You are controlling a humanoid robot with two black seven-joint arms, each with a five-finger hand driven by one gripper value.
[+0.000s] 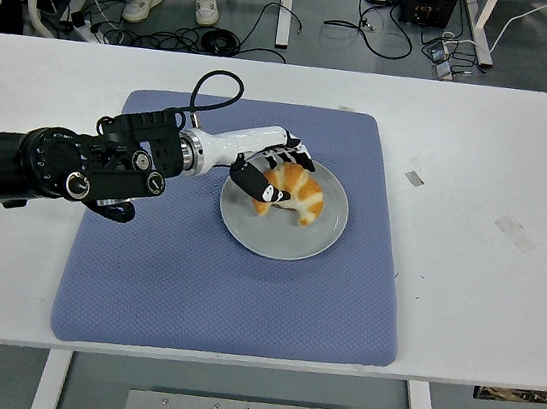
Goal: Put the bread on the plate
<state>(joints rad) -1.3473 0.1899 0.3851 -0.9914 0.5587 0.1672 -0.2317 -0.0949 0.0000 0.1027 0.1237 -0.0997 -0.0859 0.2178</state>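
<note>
I see my left hand (270, 172) with fingers curled around the bread (295, 191), which rests on the grey plate (280, 234). The plate sits toward 1 o'clock on the blue mat (222, 289).

Black left arm (67, 165) — white hand, black cable loop (211, 90).
</note>
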